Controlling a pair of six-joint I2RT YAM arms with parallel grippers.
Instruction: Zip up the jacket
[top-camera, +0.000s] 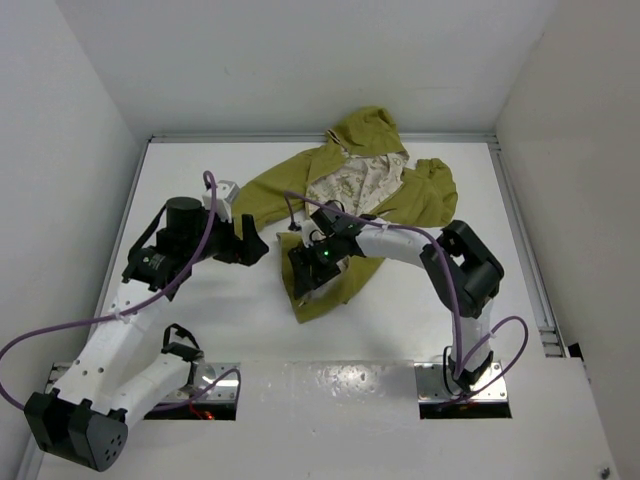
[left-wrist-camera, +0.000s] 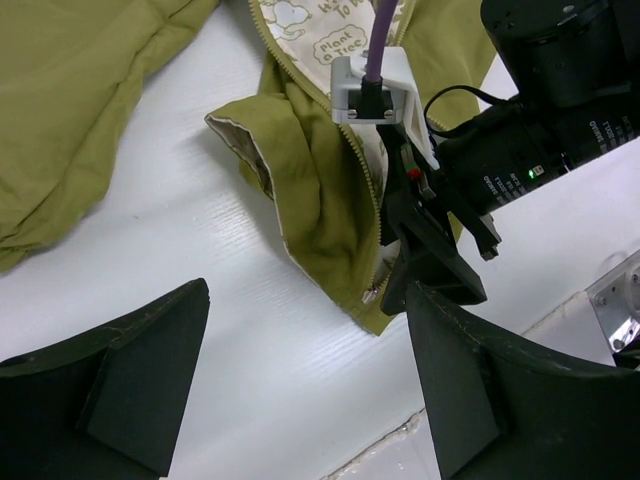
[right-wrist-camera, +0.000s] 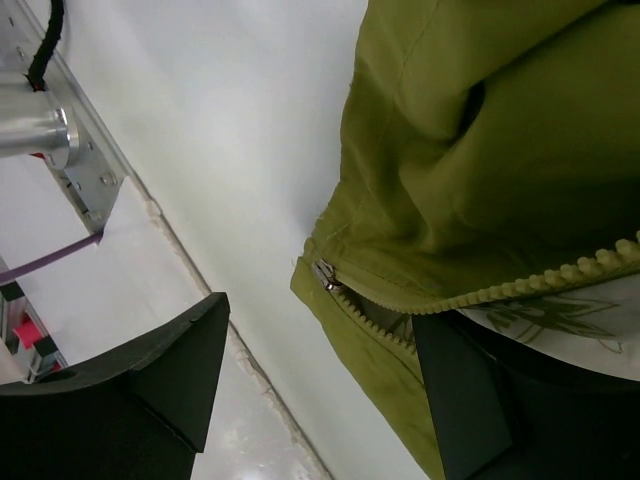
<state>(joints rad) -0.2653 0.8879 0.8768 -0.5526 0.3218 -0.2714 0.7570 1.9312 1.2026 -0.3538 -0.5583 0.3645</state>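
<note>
Top view: on the table (top-camera: 250, 330) the jacket (top-camera: 430, 195) lies unzipped, hood (top-camera: 365, 128) far, hem (top-camera: 325, 300) toward me. Both my jaws gape, holding nothing: left gripper (top-camera: 252, 243) near the hem's left, right gripper (top-camera: 303, 277) over it. I judge I'm at catching the bottom. Next I must pinch the pull (right-wrist-camera: 324, 274) and pin the hem.

A white table (top-camera: 200, 330) fills the middle. Plain white walls (top-camera: 300, 60) rise at 9, 12 and 3 o'clock; a metal rail (top-camera: 522, 240) edges the table at 3 o'clock.
</note>
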